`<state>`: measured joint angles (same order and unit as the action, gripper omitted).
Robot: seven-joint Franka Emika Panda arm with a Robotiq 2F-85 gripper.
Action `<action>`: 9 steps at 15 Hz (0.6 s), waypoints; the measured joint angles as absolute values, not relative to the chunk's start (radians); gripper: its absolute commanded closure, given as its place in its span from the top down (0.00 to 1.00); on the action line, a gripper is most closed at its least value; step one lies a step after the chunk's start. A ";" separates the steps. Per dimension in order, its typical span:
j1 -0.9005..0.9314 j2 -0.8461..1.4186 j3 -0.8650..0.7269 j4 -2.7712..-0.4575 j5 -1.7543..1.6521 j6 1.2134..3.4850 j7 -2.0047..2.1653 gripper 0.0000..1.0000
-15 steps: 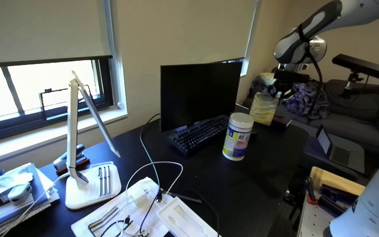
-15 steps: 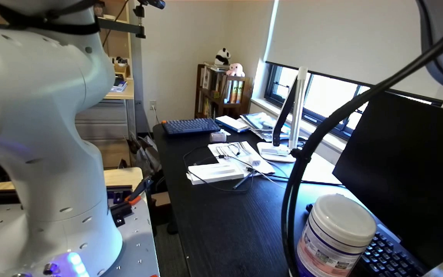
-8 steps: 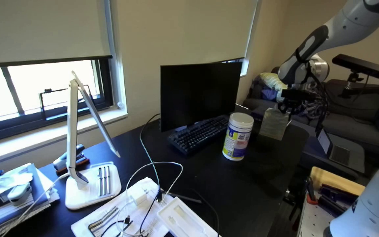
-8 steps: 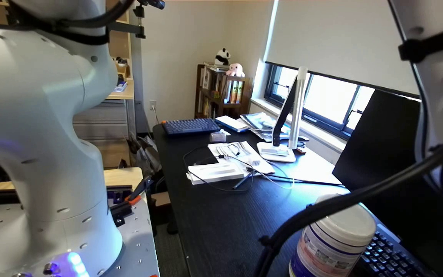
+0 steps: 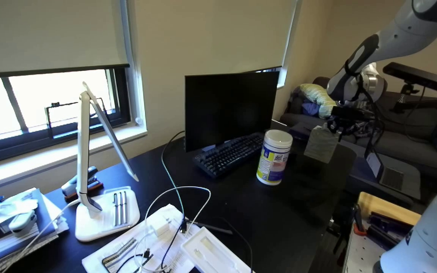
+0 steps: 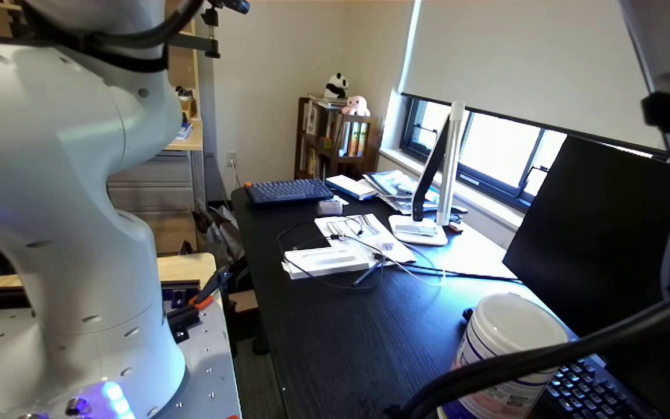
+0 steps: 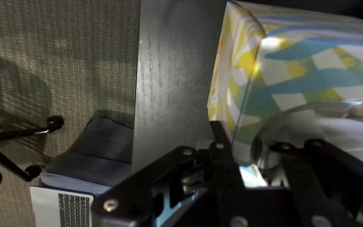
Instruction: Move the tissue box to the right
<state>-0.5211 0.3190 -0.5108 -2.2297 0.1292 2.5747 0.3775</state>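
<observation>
Near the far right end of the long black wooden desk (image 5: 279, 220), the small cube-shaped cardboard tissue box (image 5: 321, 145) with yellow, teal and white shapes is held tilted, to the right of the round white plastic canister (image 5: 274, 157) with a blue and yellow label, and farther off. By just one top edge it is pinched in the black metal two-fingered gripper (image 7: 254, 145): one finger is seen outside the wall, the other at the hole, where white paper tissue (image 7: 351, 132) is seen. Whether the desk is touched by the bottom of the box cannot be told. The trip to the right seems nearly done, so most trouble is to be feared at the putting down. Because thin card is held on one side only, that edge could be bent or torn, and the box could be dropped. If it is let go at this slant, it could be tipped onto its side. If it is taken too far right, it could be set half past the desk's edge, seen close by in the wrist view, and be lost to the brown-grey carpet (image 7: 83, 63). When the gripper is pulled out, tissue could be caught on the inner finger and dragged along. If a swing back left is made, the canister could be bumped.
</observation>
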 measured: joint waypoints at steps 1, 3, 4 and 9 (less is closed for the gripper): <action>-0.521 0.319 -0.514 -2.225 0.130 2.579 0.378 0.01; -0.521 0.320 -0.520 -2.221 0.130 2.603 0.378 0.01; -0.520 0.321 -0.525 -2.219 0.130 2.610 0.379 0.01; -0.528 0.395 -0.523 -2.188 0.153 2.689 0.379 0.01</action>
<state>-0.5280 0.3950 -0.5234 -2.1881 0.1532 2.6890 0.3792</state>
